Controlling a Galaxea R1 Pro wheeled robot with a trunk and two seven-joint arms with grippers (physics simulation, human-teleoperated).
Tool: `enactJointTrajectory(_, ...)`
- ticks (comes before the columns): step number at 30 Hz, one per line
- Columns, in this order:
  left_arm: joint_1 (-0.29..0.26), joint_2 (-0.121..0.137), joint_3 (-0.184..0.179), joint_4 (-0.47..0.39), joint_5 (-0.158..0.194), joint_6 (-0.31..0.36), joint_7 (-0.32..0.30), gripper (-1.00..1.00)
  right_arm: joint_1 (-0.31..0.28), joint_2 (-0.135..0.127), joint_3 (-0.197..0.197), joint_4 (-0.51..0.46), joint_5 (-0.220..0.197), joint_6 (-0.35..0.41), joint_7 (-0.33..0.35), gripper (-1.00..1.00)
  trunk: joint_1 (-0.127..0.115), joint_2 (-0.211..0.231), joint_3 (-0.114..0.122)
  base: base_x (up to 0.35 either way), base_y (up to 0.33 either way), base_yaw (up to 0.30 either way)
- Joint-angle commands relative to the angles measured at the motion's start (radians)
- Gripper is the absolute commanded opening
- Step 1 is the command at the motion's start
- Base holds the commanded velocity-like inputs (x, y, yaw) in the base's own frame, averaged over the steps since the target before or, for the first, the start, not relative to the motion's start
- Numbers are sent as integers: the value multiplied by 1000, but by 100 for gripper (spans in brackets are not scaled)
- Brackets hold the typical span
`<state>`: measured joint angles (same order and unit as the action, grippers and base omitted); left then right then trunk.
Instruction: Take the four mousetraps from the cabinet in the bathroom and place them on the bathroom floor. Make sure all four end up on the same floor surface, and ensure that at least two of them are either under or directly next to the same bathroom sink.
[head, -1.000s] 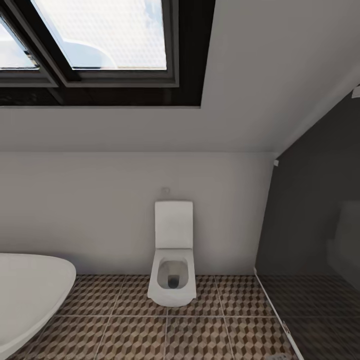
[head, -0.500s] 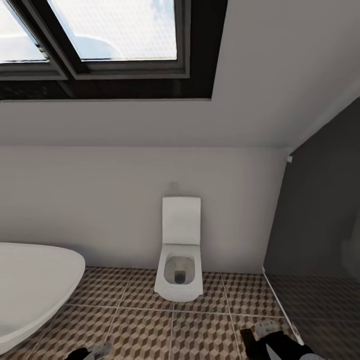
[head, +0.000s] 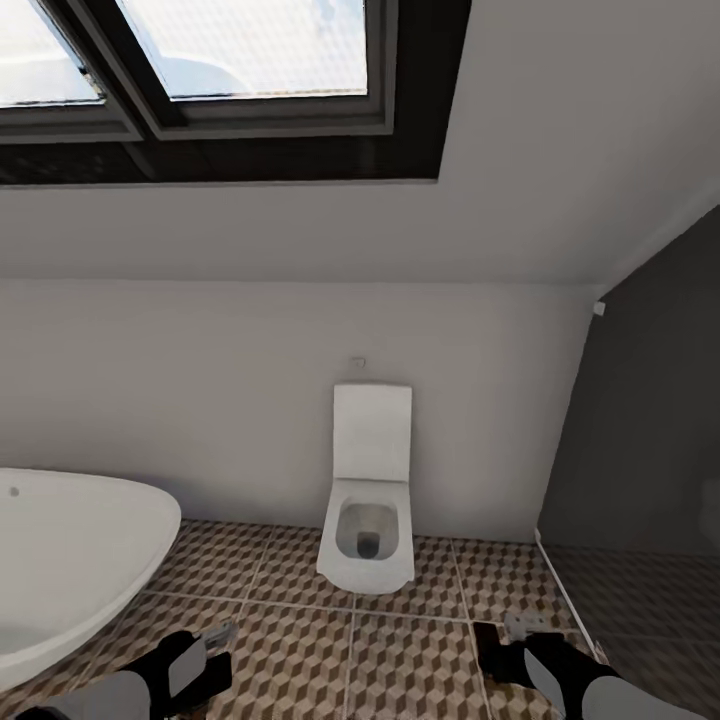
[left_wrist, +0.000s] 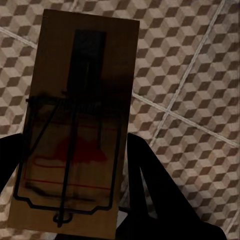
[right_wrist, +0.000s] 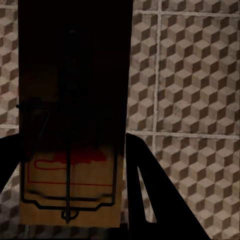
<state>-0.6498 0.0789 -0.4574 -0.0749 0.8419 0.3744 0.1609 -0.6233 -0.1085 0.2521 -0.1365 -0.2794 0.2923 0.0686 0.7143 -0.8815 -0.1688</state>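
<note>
Left gripper (left_wrist: 65, 200): clamped on one mousetrap (left_wrist: 75, 125), held above the bathroom floor (left_wrist: 200, 75). Right gripper (right_wrist: 70, 200): clamped on a second mousetrap (right_wrist: 72, 125) over the same tiles. Beyond: toilet (head: 368, 520), bowl open; bathtub (head: 70, 560), interior bare; skylight (head: 200, 60).
</note>
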Motion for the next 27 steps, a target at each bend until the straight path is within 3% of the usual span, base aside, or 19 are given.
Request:
enactJointTrajectory(1, -3, 0, -8, -3, 6, 6, 6, -100, -1, 2, -2, -2, -11, 5, 2, -100, 4, -8, -6, 0, 0, 12)
enactJointTrajectory(7, -22, -2, -8, -17, 0, 8, 3, -100, -1, 20, -37, -2, -12, 5, 2, -100, 27, -50, -35, 0, 0, 5)
enactJointTrajectory(13, -41, -3, -9, -54, -17, 14, -4, -100, -1, 24, -43, -2, -13, 4, 2, -100, 50, -92, -64, 0, 0, 1)
enactJointTrajectory(20, -52, -12, -9, -100, -132, 80, -68, -100, -1, 30, -46, -2, -14, -3, 2, -100, 77, -141, -97, 0, 0, 0)
enactJointTrajectory(27, -79, -11, -8, -110, -173, 89, -120, -100, -1, 34, -47, -2, -13, -4, 2, -100, 104, -190, -130, 0, 0, 0)
